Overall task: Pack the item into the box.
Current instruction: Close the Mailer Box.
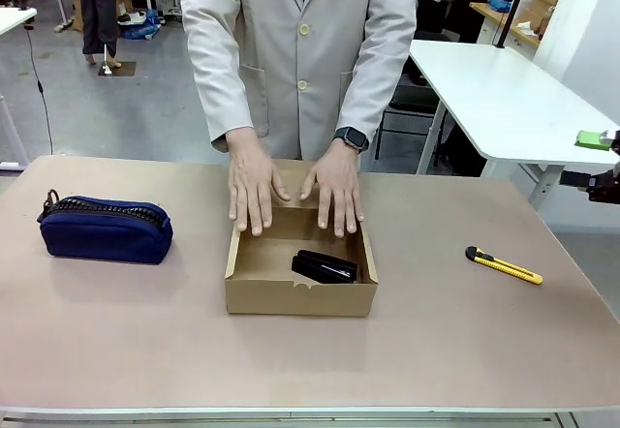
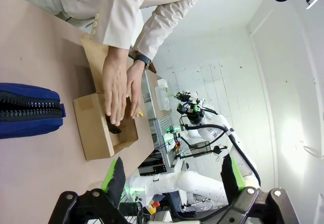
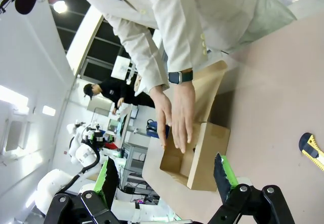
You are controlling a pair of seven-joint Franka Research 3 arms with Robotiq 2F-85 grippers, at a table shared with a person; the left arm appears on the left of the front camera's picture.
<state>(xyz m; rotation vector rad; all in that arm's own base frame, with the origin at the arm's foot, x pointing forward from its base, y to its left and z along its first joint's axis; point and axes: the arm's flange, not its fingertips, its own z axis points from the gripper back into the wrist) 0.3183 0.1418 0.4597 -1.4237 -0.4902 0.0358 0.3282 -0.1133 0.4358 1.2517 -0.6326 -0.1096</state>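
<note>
The stapler [image 1: 325, 268] is in the box [image 1: 300, 298]. It lies flat on the cardboard floor, tucked toward the front wall and the right-hand corner. The box sits mid-worktop, closer to the far edge, with its top open. Its hinged flap [image 1: 292, 172] stretches back toward the person.

Both of the person's hands are flat over the box's far rim, one [image 1: 254, 184] on the pouch side and the other [image 1: 335, 188] on the knife side. The fingers reach in over the opening, and a dark watch [image 1: 352, 138] shows at one wrist. From here it's hard to say whether the palms press the flap or only rest on it.

The navy pouch [image 1: 105, 229] lies near the worktop's [image 1: 436, 346] left edge, zip on top. The yellow-and-black utility knife [image 1: 504, 265] lies toward the right edge, well apart from the box.

The left gripper [image 2: 172, 176] is spread wide with nothing between its fingers, looking across the pouch at the box. The right gripper [image 3: 164, 181] is just as wide and holds nothing. It sits out beyond the worktop's right edge, where one green pad [image 1: 593, 139] shows in the front view.
</note>
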